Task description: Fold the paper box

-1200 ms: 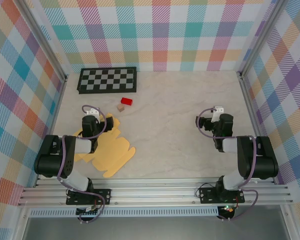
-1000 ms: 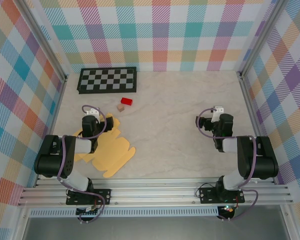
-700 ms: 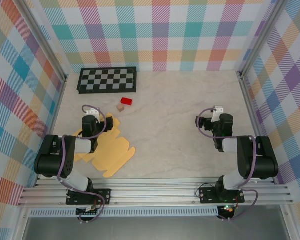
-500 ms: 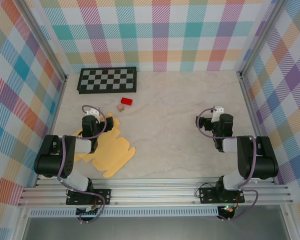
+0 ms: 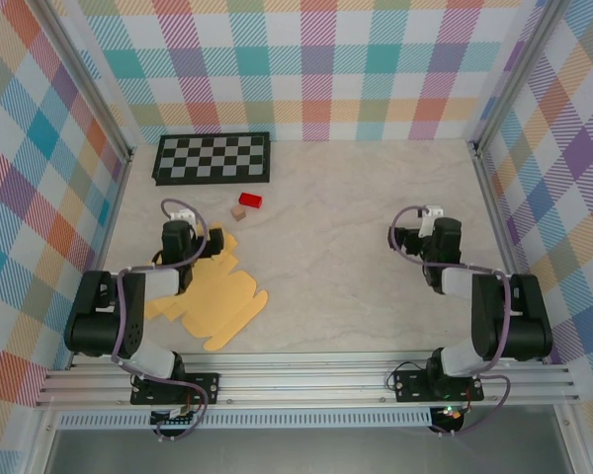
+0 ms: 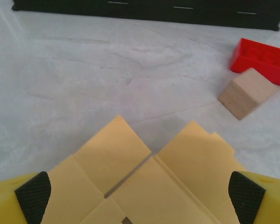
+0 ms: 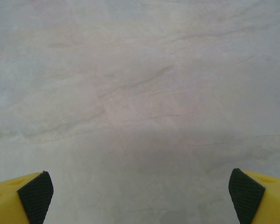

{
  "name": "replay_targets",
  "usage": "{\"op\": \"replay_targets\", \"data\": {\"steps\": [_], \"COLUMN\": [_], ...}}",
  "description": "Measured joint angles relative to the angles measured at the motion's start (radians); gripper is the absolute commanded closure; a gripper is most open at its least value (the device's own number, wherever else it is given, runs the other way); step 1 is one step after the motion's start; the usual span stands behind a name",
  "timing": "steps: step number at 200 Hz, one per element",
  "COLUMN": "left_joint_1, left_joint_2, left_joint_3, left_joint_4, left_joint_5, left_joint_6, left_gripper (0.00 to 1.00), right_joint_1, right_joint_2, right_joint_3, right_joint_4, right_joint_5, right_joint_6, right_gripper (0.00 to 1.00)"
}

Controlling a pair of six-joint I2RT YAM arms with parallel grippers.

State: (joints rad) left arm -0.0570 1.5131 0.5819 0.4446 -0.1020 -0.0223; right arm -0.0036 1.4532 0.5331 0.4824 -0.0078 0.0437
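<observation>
nothing folded yet: paper box (image 5: 217,301) is laid flat as a die-cut sheet on the desk (image 5: 336,227), near-left, partly under the left tool (image 6: 140,193). left tool and right tool (image 7: 140,193) are seen wide open, nothing gripped. all folds are judged outstanding.

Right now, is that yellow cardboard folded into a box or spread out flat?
Spread flat: the paper box lies as an unfolded sheet, flaps splayed, no walls raised.
</observation>
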Motion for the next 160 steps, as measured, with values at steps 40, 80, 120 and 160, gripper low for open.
{"op": "replay_targets", "data": {"steps": [40, 80, 120, 160], "left_joint_1": [0.000, -0.042, -0.182, -0.344], "left_joint_2": [-0.258, -0.484, -0.483, -0.383], "left_joint_3": [0.205, 0.236, 0.178, 0.050], "left_joint_4": [-0.340, -0.724, -1.007, -1.009], "left_joint_5": [-0.103, -0.091, -0.013, 0.060], "left_joint_6": [-0.212, -0.408, -0.544, -0.670], "left_gripper": [0.00, 0.00, 0.00, 0.00], "right_joint_1": [0.026, 0.182, 0.391, 0.518], "right_joint_2": [-0.137, -0.168, -0.167, -0.167], "right_joint_3": [0.341, 0.476, 0.491, 0.494], "right_joint_4": [-0.408, -0.694, -0.876, -0.933], "right_joint_5": [0.100, 0.129, 0.106, 0.064], "right_joint_6": [0.128, 0.182, 0.208, 0.245], "right_gripper": [0.00, 0.00, 0.00, 0.00]}}
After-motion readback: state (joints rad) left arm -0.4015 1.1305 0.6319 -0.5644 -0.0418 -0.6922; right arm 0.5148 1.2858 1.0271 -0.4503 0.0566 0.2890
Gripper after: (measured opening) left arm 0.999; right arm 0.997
